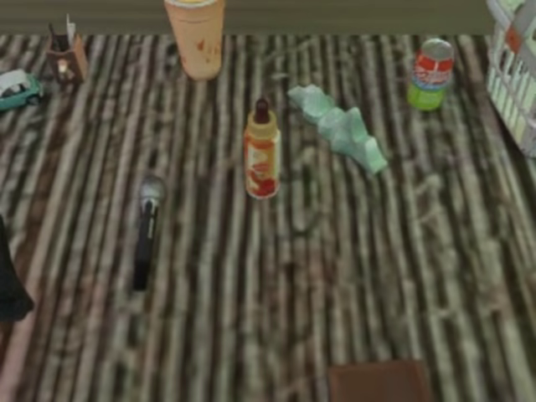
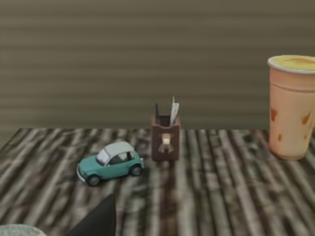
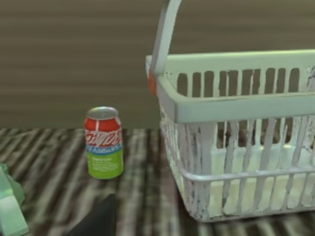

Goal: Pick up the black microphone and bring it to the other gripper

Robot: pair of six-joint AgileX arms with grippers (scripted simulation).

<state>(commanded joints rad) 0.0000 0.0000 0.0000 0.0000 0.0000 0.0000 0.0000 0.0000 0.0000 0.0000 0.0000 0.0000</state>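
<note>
While my left arm (image 1: 10, 280) waits at the table's left edge, its pincer's state impossible to tell, the slim black microphone with a grey mesh head (image 1: 147, 231) lies flat nearby, untouched. If gripped off-centre, I judge it could roll between the stripes. Only the top view shows it; the left wrist view faces a teal toy car (image 2: 110, 162).

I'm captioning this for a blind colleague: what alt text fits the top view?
A black microphone lies untouched on a striped table, left of an upright orange bottle. A tall cup, soda can, toy car and white basket line the far edge.
</note>
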